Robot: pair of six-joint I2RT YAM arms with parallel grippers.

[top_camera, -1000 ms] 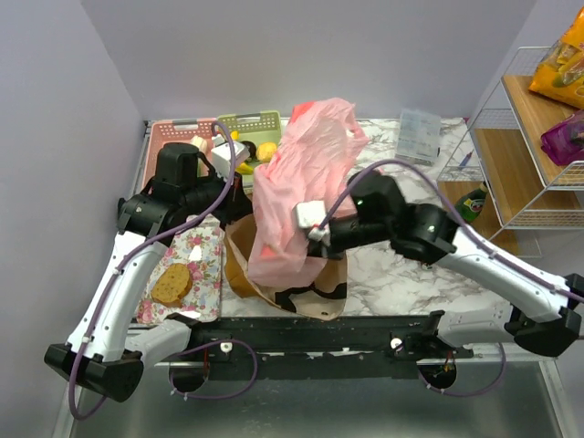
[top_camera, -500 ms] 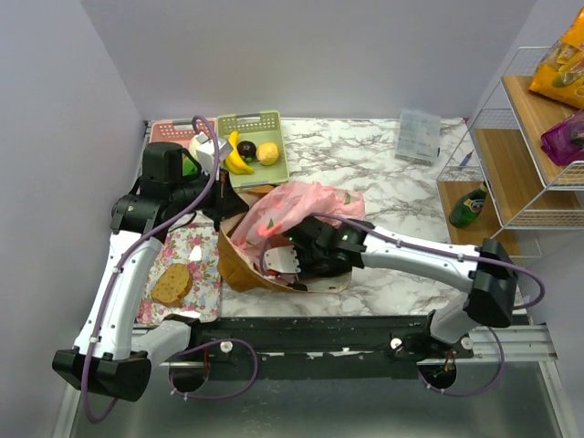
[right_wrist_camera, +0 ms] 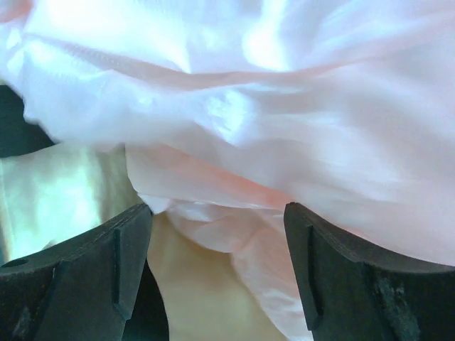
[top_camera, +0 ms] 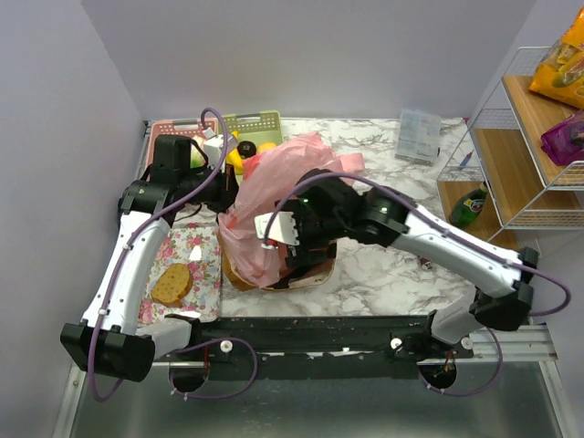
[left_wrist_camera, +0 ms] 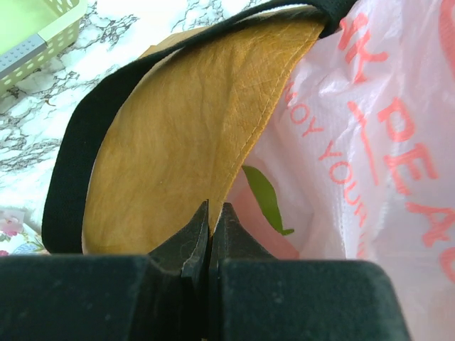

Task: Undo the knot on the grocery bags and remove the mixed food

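Observation:
The pink plastic bag (top_camera: 283, 187) sits crumpled in the mouth of the mustard-yellow tote (top_camera: 235, 274) at the table's near middle. My left gripper (top_camera: 228, 193) is at the tote's left side. In the left wrist view that gripper (left_wrist_camera: 211, 213) is shut on the tote's rim (left_wrist_camera: 192, 135), with the pink bag (left_wrist_camera: 370, 142) to its right. My right gripper (top_camera: 290, 248) presses into the bag from the front. It (right_wrist_camera: 217, 234) stands open, with folds of the pink bag (right_wrist_camera: 284, 142) between its fingers. A banana (top_camera: 235, 160) and a lemon (top_camera: 266, 146) lie in the green basket (top_camera: 265, 119).
A pink basket (top_camera: 178, 128) stands beside the green one. A floral tray (top_camera: 203, 274) carries a bread slice (top_camera: 171, 284) at the near left. A clear box (top_camera: 419, 135) lies at the back. The wire shelf (top_camera: 511, 137) on the right holds orange (top_camera: 564, 66) and purple (top_camera: 566, 135) packets and a green bottle (top_camera: 469, 204).
The pink bag hung high a second ago, dropped low onto the tote, and now stands bunched up again. My right gripper has opened and moved down. The left gripper stayed shut by the tote.

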